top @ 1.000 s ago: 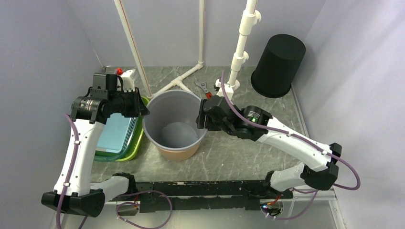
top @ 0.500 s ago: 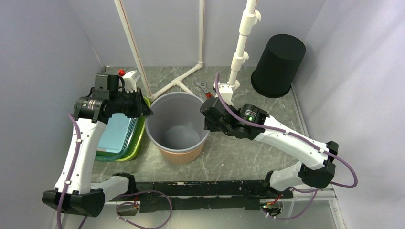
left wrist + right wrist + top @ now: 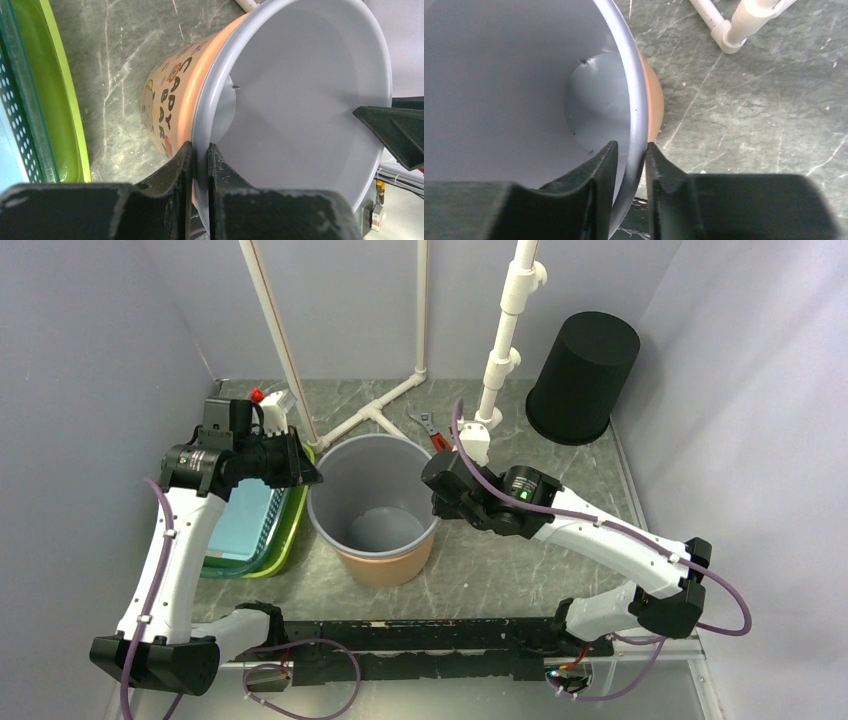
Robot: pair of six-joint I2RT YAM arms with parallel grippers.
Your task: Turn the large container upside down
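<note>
Both arms are securing the large container (image 3: 373,508) by its rim before the flip: the left gripper (image 3: 199,167) is pinching the left rim, one finger inside and one outside, while the right gripper (image 3: 630,170) is straddling the right rim with narrow gaps showing, so a firm hold there cannot be told. The container is standing upright between them, mouth up, beside the green basket (image 3: 285,540). Next both should probably lift and rotate together. Compared with a second ago, the right jaws are narrowing and the container is sitting slightly further right.

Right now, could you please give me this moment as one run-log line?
container: upright | left gripper: shut on rim | right gripper: straddling opposite rim, grip unconfirmed | flip: not started
</note>
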